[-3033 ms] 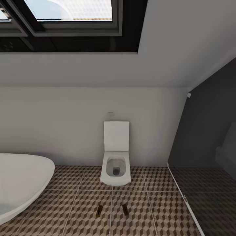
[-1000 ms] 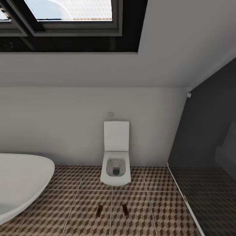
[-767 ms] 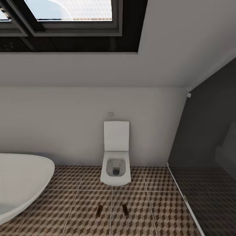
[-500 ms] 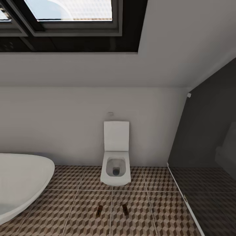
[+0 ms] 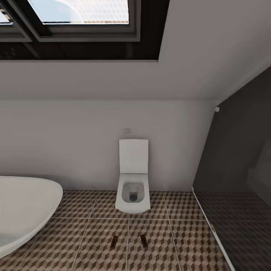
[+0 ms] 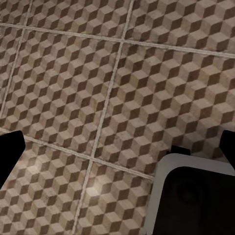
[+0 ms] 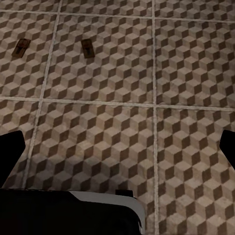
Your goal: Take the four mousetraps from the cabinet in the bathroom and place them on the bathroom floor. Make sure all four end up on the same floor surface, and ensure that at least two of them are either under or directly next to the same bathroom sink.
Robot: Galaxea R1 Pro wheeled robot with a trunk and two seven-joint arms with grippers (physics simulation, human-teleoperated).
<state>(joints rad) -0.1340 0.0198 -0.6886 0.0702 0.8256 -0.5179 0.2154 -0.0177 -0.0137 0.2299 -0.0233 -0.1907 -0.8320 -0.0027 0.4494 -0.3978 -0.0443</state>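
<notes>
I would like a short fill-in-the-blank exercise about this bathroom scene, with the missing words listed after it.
1. In the head view, ____ mousetraps lie on the bathroom floor, one beside the other.
2. Both mousetraps lie in front of the white ____, whose lid is raised.
3. At the left edge of the head view stands a white oval ____.
4. The floor tiles carry a pattern of brown, beige and white ____.

Missing words: two; toilet; bathtub; cubes
</notes>
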